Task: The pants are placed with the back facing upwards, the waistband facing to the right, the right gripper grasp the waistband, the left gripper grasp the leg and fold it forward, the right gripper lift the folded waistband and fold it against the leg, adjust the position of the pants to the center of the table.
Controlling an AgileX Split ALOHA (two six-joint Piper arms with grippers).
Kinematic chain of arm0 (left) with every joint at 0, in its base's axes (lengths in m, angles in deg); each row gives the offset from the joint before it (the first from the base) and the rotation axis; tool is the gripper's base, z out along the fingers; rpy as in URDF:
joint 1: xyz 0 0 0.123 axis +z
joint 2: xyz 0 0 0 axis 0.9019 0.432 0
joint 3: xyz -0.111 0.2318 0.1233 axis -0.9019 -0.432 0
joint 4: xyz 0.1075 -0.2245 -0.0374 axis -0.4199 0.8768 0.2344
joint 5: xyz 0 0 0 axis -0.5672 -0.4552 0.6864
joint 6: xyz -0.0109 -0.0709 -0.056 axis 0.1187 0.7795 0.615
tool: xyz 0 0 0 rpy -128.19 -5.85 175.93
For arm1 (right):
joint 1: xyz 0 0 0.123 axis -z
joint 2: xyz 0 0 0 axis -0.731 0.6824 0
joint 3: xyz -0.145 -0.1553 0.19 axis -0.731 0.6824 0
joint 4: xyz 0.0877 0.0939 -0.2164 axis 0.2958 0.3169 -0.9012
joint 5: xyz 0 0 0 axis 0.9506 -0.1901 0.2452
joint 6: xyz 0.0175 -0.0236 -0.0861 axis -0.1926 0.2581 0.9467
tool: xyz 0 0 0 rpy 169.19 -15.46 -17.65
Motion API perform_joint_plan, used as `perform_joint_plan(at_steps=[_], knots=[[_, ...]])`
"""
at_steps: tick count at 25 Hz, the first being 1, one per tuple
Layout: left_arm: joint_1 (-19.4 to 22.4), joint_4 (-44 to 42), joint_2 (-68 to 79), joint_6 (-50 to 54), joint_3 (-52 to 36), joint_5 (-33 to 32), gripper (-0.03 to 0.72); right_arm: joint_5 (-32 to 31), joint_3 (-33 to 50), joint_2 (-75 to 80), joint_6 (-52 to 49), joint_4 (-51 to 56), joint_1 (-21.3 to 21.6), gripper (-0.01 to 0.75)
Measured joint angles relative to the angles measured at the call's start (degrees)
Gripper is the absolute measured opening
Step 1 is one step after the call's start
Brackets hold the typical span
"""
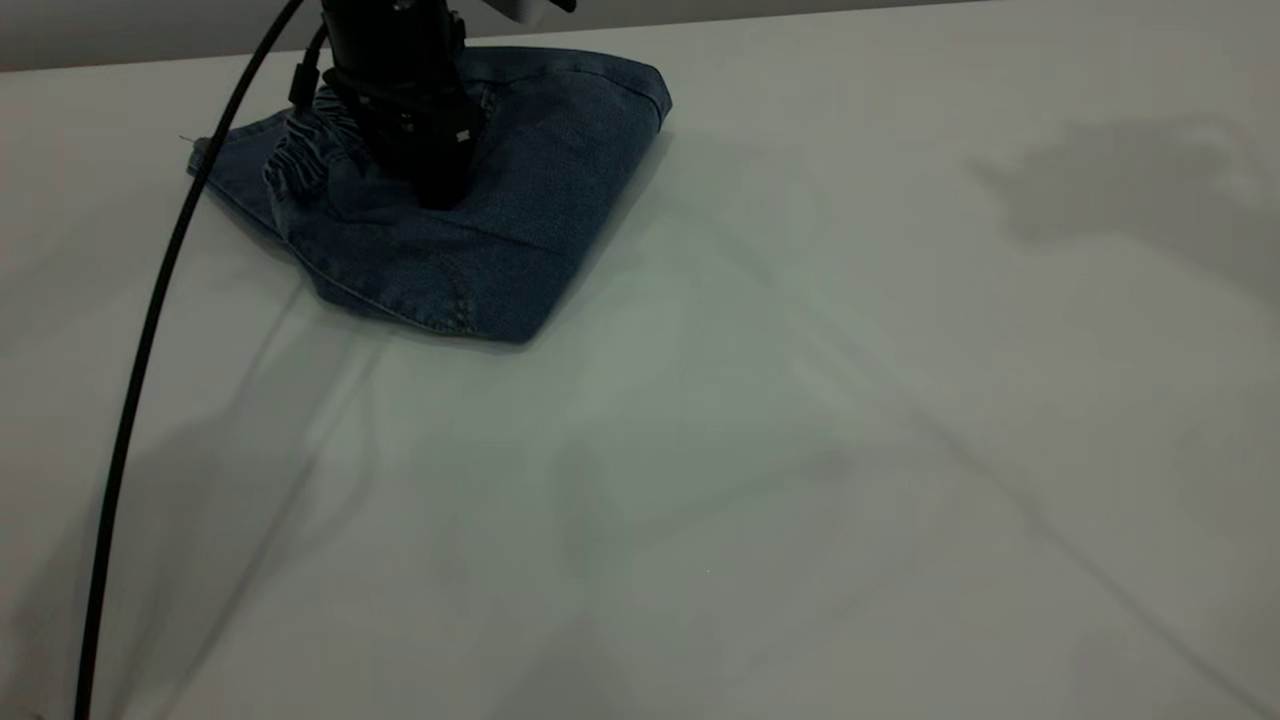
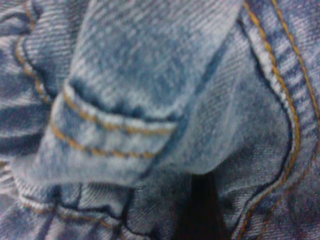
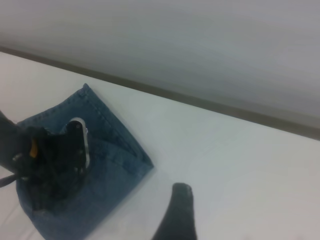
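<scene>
We see the pants (image 1: 470, 210) folded at the table's (image 1: 800, 450) far-left edge, off centre. The left gripper (image 1: 440, 185) presses straight down on them — its opening hidden. The right gripper (image 3: 180, 210) hangs well apart, grip unclear.

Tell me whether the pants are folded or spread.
Folded: the pants lie as a compact layered bundle at the table's far left, waistband gathered on top, where the left gripper presses down.
</scene>
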Motion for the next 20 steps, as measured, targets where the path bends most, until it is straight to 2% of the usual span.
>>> perform_joint_plan(at_steps=[6, 10, 15, 20], knots=[[-0.1, 0.1, 2.5, 1.3, 0.3, 0.3, 0.507, 0.0, 0.0, 0.0, 0.0, 0.0, 0.0, 0.589], [-1.6, -0.1, 2.7, 6.5, 0.5, -0.2, 0.507, 0.1, 0.0, 0.0, 0.1, 0.1, 0.0, 0.589], [-5.7, 1.7, 2.9, 14.7, 1.3, -0.8, 0.507, 0.1, 0.0, 0.0, 0.1, 0.1, 0.0, 0.589], [-11.0, 2.2, 3.1, 28.5, 2.6, -0.4, 0.507, 0.1, 0.0, 0.0, 0.1, 0.1, 0.0, 0.589]])
